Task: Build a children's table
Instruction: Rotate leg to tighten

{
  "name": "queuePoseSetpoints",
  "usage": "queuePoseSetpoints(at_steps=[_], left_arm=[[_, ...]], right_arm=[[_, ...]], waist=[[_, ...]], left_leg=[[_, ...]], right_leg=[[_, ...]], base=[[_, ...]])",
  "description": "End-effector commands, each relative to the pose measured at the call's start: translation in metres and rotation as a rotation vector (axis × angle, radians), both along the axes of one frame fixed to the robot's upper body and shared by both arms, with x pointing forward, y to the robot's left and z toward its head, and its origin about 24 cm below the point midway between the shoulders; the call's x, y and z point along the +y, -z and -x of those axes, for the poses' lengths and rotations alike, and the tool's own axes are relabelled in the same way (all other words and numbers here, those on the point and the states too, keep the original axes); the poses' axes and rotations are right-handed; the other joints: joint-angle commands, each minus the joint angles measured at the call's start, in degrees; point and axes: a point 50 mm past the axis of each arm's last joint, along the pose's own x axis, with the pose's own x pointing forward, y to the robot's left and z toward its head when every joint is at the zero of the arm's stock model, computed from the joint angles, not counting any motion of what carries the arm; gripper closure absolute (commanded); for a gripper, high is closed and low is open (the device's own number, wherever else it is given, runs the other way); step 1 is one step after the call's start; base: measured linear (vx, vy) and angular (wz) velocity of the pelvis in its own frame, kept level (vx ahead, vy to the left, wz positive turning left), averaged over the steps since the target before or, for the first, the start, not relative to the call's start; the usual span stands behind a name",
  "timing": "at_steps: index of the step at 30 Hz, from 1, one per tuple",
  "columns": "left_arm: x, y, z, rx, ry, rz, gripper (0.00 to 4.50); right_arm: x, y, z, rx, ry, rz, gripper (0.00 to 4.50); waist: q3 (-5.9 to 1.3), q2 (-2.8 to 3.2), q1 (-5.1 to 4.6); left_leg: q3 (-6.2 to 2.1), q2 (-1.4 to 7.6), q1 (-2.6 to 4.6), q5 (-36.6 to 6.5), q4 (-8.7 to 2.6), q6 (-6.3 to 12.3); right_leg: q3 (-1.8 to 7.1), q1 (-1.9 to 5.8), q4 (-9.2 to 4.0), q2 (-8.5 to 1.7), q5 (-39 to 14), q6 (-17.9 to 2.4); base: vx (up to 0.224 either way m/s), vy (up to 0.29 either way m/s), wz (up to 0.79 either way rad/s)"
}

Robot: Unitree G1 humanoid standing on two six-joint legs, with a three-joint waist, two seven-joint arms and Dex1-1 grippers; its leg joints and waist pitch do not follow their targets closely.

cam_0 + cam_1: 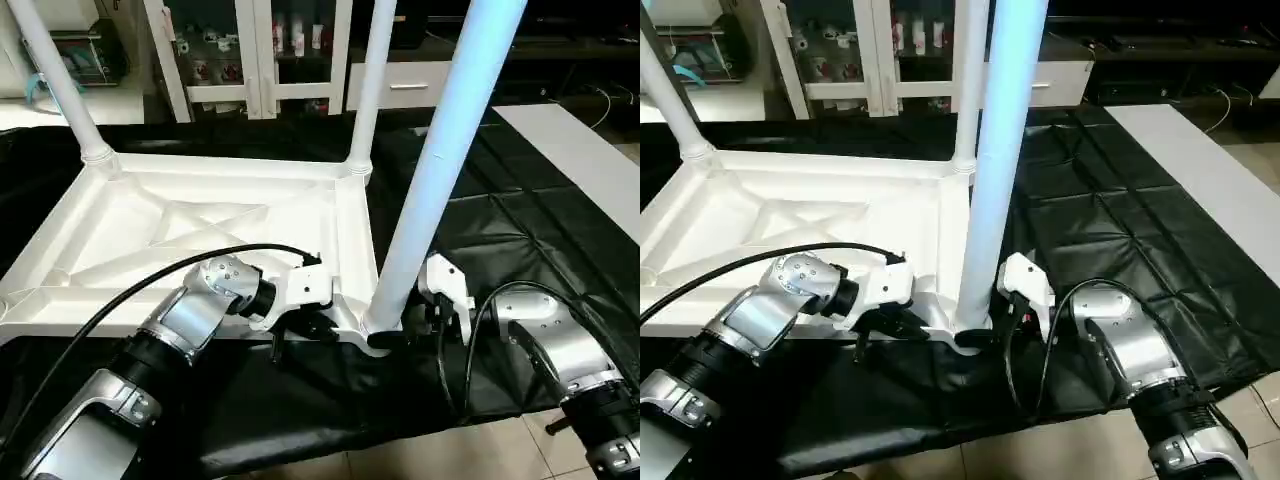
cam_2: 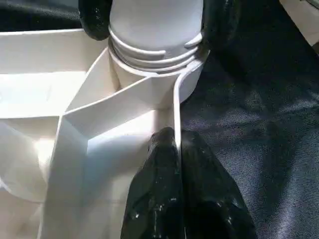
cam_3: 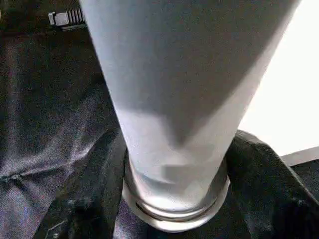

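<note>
Pincer on my left arm [image 1: 300, 335] was pinched narrow on the near rim of the tabletop [image 1: 200, 230], one black finger [image 2: 154, 199] inside the wall and the other outside, just beside the near right corner socket [image 2: 154, 84]. My right pincer [image 1: 395, 335] had its two fingers [image 3: 264, 189] standing on either side of the base of the nearest leg [image 1: 440, 160], spread about as wide as the tube; whether they pressed on it or stood a hair off I could not tell from my screens.

From the head cameras I saw the tabletop lying upside down on the counter [image 1: 560, 150], over a black sheet [image 1: 480, 230], its X-shaped ribs facing up. The nearest leg rose upright from the near right corner, tall enough to leave the picture. Two more legs stood in the far corners, the far left leg [image 1: 60, 80] leaning slightly and the far right leg [image 1: 368, 90] upright. White cabinets [image 1: 260, 60] stood behind.

My left wrist camera gave what the head cameras could not: the threaded rings of the nearest leg's end still showing above the socket's mouth, with the right pincer's black fingers around the tube above them. My right wrist camera showed the same base close up, ringed at the bottom, between its own two fingers.
</note>
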Motion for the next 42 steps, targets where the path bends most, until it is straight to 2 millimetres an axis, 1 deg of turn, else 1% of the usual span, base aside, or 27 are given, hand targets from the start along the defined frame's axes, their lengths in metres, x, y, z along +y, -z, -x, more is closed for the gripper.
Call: queuePoseSetpoints(at_steps=[1, 5, 8, 10, 12, 15, 16, 17, 18, 19, 20, 21, 22, 23, 24, 25, 27, 28, 29, 31, 33, 35, 36, 37, 39, 41, 42], left_arm=[[-0.001, 0.014, 0.009, 0.054, 0.044, -0.069, 4.5], [-0.005, 0.016, 0.009, 0.06, 0.018, -0.042, 4.5], [-0.006, 0.016, 0.01, 0.062, 0.021, -0.041, 4.5], [-0.008, 0.015, 0.008, 0.055, 0.009, -0.034, 4.5], [-0.01, 0.014, 0.005, 0.04, -0.013, -0.021, 4.5], [-0.014, 0.014, -0.004, 0.013, -0.102, -0.012, 4.5], [-0.025, 0.01, -0.028, -0.057, -0.364, 0.039, 4.5], [-0.03, 0.007, -0.037, -0.076, -0.485, 0.067, 4.5], [-0.03, 0.007, -0.037, -0.076, -0.485, 0.067, 4.5], [-0.037, 0.005, -0.045, -0.082, -0.606, 0.104, 4.5], [-0.04, 0.003, -0.048, -0.094, -0.644, 0.117, 4.5], [-0.042, 0.002, -0.05, -0.105, -0.668, 0.125, 4.5], [-0.052, -0.002, -0.056, -0.16, -0.737, 0.16, 4.5], [-0.052, -0.002, -0.056, -0.16, -0.737, 0.16, 4.5], [-0.061, -0.008, -0.06, -0.2, -0.794, 0.216, 4.5], [-0.061, -0.008, -0.06, -0.2, -0.794, 0.216, 4.5], [-0.07, -0.01, -0.061, -0.233, -0.798, 0.241, 4.5], [-0.073, -0.011, -0.062, -0.243, -0.799, 0.25, 4.5], [-0.076, -0.011, -0.061, -0.249, -0.786, 0.243, 4.5], [-0.078, -0.011, -0.061, -0.254, -0.769, 0.236, 4.5], [-0.077, -0.008, -0.06, -0.253, -0.748, 0.218, 4.5], [-0.072, -0.004, -0.06, -0.252, -0.742, 0.196, 4.5], [-0.07, -0.001, -0.06, -0.257, -0.733, 0.183, 4.5], [-0.068, 0.0, -0.059, -0.261, -0.722, 0.175, 4.5], [-0.066, 0.001, -0.059, -0.261, -0.719, 0.173, 4.5], [-0.063, 0.002, -0.059, -0.254, -0.713, 0.176, 4.5], [-0.063, 0.002, -0.059, -0.254, -0.713, 0.176, 4.5]], right_arm=[[-0.002, 0.005, 0.001, 0.026, -0.01, 0.023, 1.85], [-0.002, 0.016, -0.006, 0.027, 0.11, 0.032, 1.89], [0.0, 0.02, -0.003, 0.032, 0.097, 0.041, 1.89], [0.002, 0.02, -0.003, 0.035, 0.1, 0.034, 1.9], [0.003, 0.019, -0.004, 0.033, 0.126, 0.022, 1.9], [0.006, 0.02, -0.014, 0.004, 0.236, 0.019, 1.91], [0.008, 0.022, -0.036, -0.033, 0.55, -0.018, 1.91], [0.009, 0.023, -0.043, -0.023, 0.685, -0.047, 1.91], [0.009, 0.023, -0.043, -0.023, 0.685, -0.047, 1.91], [0.009, 0.023, -0.05, -0.016, 0.824, -0.074, 1.91], [0.011, 0.024, -0.052, -0.009, 0.87, -0.088, 1.91], [0.012, 0.024, -0.054, -0.004, 0.899, -0.098, 1.91], [0.019, 0.025, -0.058, 0.0, 1.004, -0.131, 1.91], [0.019, 0.025, -0.058, 0.0, 1.004, -0.131, 1.91], [0.032, 0.026, -0.061, -0.004, 1.053, -0.141, 1.91], [0.032, 0.026, -0.061, -0.004, 1.053, -0.141, 1.91], [0.044, 0.026, -0.064, -0.034, 1.07, -0.129, 1.91], [0.05, 0.025, -0.065, -0.044, 1.07, -0.125, 1.91], [0.055, 0.024, -0.067, -0.057, 1.075, -0.127, 1.91], [0.059, 0.021, -0.068, -0.067, 1.076, -0.136, 1.91], [0.062, 0.017, -0.071, -0.082, 1.075, -0.161, 1.91], [0.06, 0.01, -0.072, -0.089, 1.021, -0.216, 1.91], [0.058, 0.007, -0.071, -0.084, 0.981, -0.259, 1.91], [0.056, 0.004, -0.07, -0.086, 0.951, -0.299, 1.91], [0.052, 0.001, -0.069, -0.109, 0.951, -0.303, 1.35], [0.044, -0.002, -0.068, -0.14, 0.952, -0.302, 1.35], [0.044, -0.002, -0.068, -0.14, 0.952, -0.302, 1.35]], waist=[[-3.75, -0.62, -0.23], [-3.62, -0.54, -0.45], [-3.25, -0.37, -0.95], [-3.41, -0.68, -1.39], [-3.41, -0.41, -1.47], [-3.38, -0.66, -1.73], [-3.3, -0.69, -2.19], [-3.38, -0.66, -2.27], [-3.52, -0.84, -2.59], [-3.85, -1.06, -2.82], [-3.87, -0.92, -2.87], [-3.9, -0.75, -3.07], [-4.1, -0.73, -3.04], [-4.08, -0.78, -3.24], [-4.24, -0.73, -3.27], [-4.4, -0.94, -2.87], [-4.48, -0.7, -2.64], [-4.66, -0.83, -2.63], [-4.77, -0.81, -2.54], [-4.91, -0.76, -2.39], [-4.83, -0.65, -2.32], [-4.67, -0.78, -2.15], [-4.61, -1.28, -2.2], [-4.51, -1.26, -1.94], [-4.5, -1.09, -1.71], [-4.48, -1.18, -1.46], [-4.47, -1.29, -1.54]], left_leg=[[-1.19, 3.32, 0.88, -8.6, -4.31, 4.01], [-1.23, 3.33, 0.87, -10.1, -4.46, 3.33], [-1.6, 3.38, 1.12, -16.9, -5.15, 0.64], [-1.77, 3.32, 1.22, -19.2, -5.21, -0.32], [-1.8, 3.31, 1.28, -19.6, -5.22, -0.33], [-1.81, 3.15, 1.12, -20.0, -5.23, -0.82], [-1.7, 2.96, 1.0, -20.2, -5.12, -1.57], [-2.05, 2.8, 1.35, -21.3, -5.0, -2.91], [-2.14, 2.7, 1.08, -21.4, -4.93, -3.24], [-2.47, 2.67, 0.22, -18.9, -5.08, -2.91], [-2.43, 2.68, 0.05, -17.9, -5.07, -2.51], [-2.13, 2.66, 0.24, -16.9, -4.9, -1.53], [-1.95, 2.61, 0.21, -15.6, -4.68, -0.39], [-1.78, 2.54, 0.12, -15.0, -4.69, 0.17], [-1.6, 2.39, 0.23, -13.9, -4.42, 1.11], [-1.56, 2.38, 0.32, -12.0, -4.24, 2.05], [-1.29, 2.26, 0.24, -9.0, -3.98, 4.02], [-1.31, 2.26, 0.08, -6.6, -3.84, 5.12], [-1.27, 2.32, 0.08, -5.4, -3.75, 5.72], [-1.22, 2.35, -0.04, -1.9, -3.45, 8.23], [-1.17, 2.45, 0.08, -1.3, -3.42, 9.18], [-1.1, 2.57, 0.11, -3.0, -3.48, 9.6], [-1.05, 2.64, 0.15, -4.0, -3.55, 9.49], [-1.03, 2.72, 0.22, -4.8, -3.57, 9.41], [-1.09, 2.8, 0.19, -4.6, -3.58, 9.18], [-1.02, 2.75, 0.12, -3.8, -3.54, 9.32], [-1.17, 2.72, -0.2, -4.0, -3.6, 9.5]], right_leg=[[2.33, 2.43, -3.09, -2.55, -9.6, -14.5], [2.31, 2.29, -3.36, -2.58, -11.4, -14.3], [2.19, 2.08, -4.14, -2.38, -18.2, -12.3], [2.23, 2.0, -4.42, -2.43, -19.8, -11.2], [2.3, 1.87, -4.47, -2.43, -19.7, -11.1], [2.23, 1.78, -4.62, -2.4, -20.5, -10.9], [2.25, 1.5, -4.5, -2.19, -21.5, -10.7], [1.95, 1.37, -4.76, -2.34, -24.5, -10.2], [1.88, 1.5, -4.72, -2.42, -25.4, -9.7], [1.73, 2.34, -4.58, -2.68, -23.8, -9.0], [1.74, 2.36, -4.63, -2.7, -22.3, -9.1], [1.85, 2.01, -4.71, -2.49, -19.0, -9.9], [1.92, 2.18, -4.39, -2.47, -15.2, -11.3], [1.93, 2.07, -4.44, -2.35, -14.2, -11.6], [1.94, 1.98, -4.33, -2.34, -12.9, -12.2], [1.87, 2.3, -4.21, -2.42, -11.2, -12.6], [1.92, 2.2, -3.96, -2.43, -8.1, -13.5], [1.85, 2.51, -3.5, -2.39, -5.5, -14.1], [1.84, 2.61, -3.28, -2.47, -4.1, -14.5], [1.77, 2.74, -2.65, -2.43, 0.2, -15.7], [1.71, 2.62, -2.61, -2.37, 0.6, -16.1], [1.7, 2.52, -2.94, -2.5, -2.3, -16.0], [1.65, 2.5, -3.07, -2.34, -3.5, -15.7], [1.69, 2.46, -3.19, -2.43, -4.5, -15.5], [1.74, 2.47, -3.12, -2.52, -4.8, -15.3], [1.8, 2.46, -2.97, -2.5, -3.7, -15.2], [1.77, 2.72, -2.91, -2.6, -4.0, -14.6]], base=[[0.0, 0.0, 0.0], [0.0, 0.0, 0.0], [0.0, 0.0, 0.0], [0.0, 0.0, 0.0], [0.0, 0.0, 0.0], [0.0, 0.0, 0.0], [0.0, 0.0, 0.0], [0.0, 0.0, 0.0], [-0.059, 0.014, -0.09], [-0.059, 0.014, -0.09], [0.0, 0.0, 0.0], [0.0, 0.0, 0.0], [0.0, 0.0, 0.0], [0.0, 0.0, 0.0], [0.0, 0.0, 0.0], [0.0, 0.0, 0.0], [0.026, -0.012, 0.02], [0.052, -0.024, 0.03], [0.0, 0.0, 0.0], [0.0, 0.0, 0.0], [0.0, 0.0, 0.0], [0.0, 0.0, 0.0], [0.0, 0.0, 0.0], [0.0, 0.0, 0.0], [0.0, 0.0, 0.0], [0.0, 0.0, 0.0], [0.0, 0.0, 0.0]])
